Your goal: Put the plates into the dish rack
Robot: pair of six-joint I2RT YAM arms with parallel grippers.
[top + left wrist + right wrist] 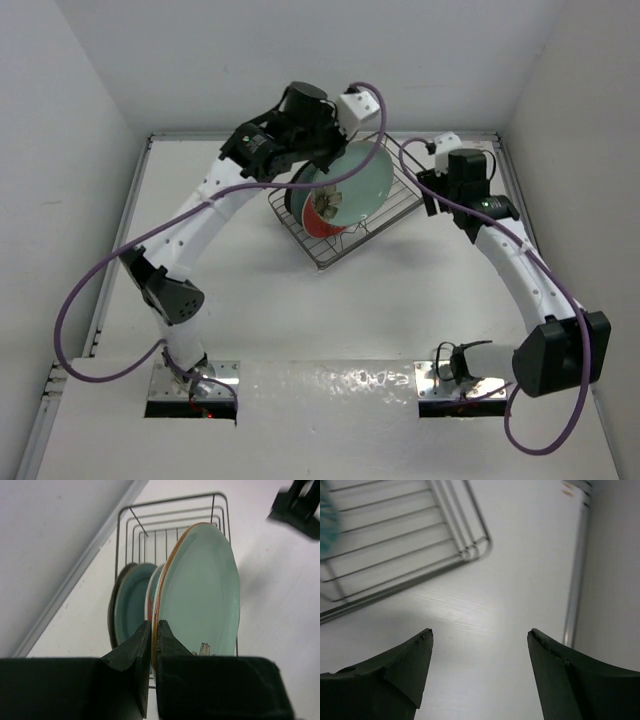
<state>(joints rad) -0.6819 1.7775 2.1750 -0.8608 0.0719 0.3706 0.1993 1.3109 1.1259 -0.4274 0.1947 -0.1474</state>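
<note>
Left gripper was closed on the near rim of the pale green plate, one finger on each face, with a thin orange-brown line of the plate's edge showing in the narrow gap between them. Furthest left in the dish rack stood a blackish plate, then the dark teal plate, upright on edge. Next to it was the red-rimmed plate, close against the back of the plate I held. I could not find a fifth plate in any view. The pale green plate stood on edge over the rack, leaning slightly, and I could not tell whether its lower edge was seated between the wire dividers. To the right of the rack, my right gripper hung above the bare table near a rack corner, fingers wide apart and holding nothing. I judged three faults possible. First, letting go before the lower edge was seated would allow the plate to tip toward the unoccupied right half of the rack. Second, my outer finger sat in the tight space beside the red-rimmed plate, so a crooked withdrawal could drag or knock that plate. Third, nothing was bracing the rack, so a sideways push on the plate could slide it across the table.
</note>
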